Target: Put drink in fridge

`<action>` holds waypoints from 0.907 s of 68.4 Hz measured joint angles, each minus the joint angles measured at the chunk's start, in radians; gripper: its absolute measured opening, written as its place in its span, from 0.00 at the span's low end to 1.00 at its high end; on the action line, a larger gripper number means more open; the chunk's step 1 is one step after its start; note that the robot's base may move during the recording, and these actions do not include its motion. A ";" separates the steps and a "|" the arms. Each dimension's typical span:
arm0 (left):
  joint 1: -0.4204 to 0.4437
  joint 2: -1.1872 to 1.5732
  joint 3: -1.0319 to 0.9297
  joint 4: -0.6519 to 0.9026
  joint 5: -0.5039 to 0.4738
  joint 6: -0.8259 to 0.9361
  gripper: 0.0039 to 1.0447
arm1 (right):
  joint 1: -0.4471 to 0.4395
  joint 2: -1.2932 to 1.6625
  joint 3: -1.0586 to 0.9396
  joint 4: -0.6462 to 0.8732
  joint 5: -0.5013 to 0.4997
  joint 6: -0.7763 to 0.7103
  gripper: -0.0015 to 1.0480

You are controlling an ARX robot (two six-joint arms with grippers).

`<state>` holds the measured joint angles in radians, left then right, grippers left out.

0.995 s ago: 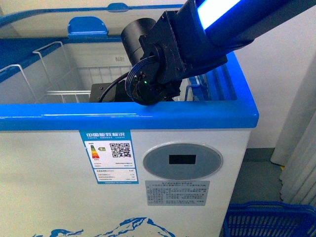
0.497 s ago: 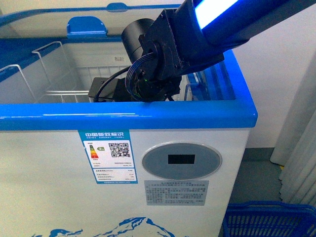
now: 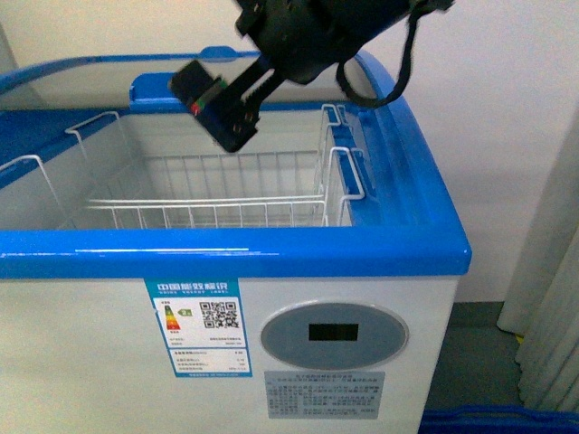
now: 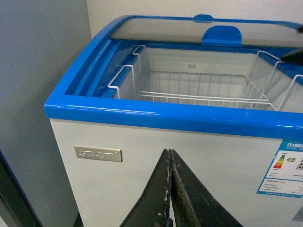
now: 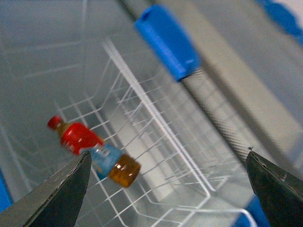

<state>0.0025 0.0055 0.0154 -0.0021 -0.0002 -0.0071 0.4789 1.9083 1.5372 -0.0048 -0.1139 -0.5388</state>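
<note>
Risen from inside the fridge [image 3: 425,244], our right tool [image 5: 168,184] is hanging wide and empty above the drink [image 5: 92,152], which is lying released in its basket [image 5: 156,142]; our left tool [image 4: 169,189] is waiting pinched together outside.

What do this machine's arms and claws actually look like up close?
The right arm is chunky black housing with a looping black cable and a small red and green mark. Both grippers end in flat, dark, tapering fingers: the left gripper looks worn along its edges, the right gripper looks matte.
</note>
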 joint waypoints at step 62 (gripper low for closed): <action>0.000 0.000 0.000 0.000 0.000 0.000 0.02 | -0.360 -1.345 -1.267 0.285 0.224 0.525 0.12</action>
<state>0.0025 0.0055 0.0154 -0.0021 0.0002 -0.0074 0.1184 0.5629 0.2703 0.2802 0.1101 -0.0135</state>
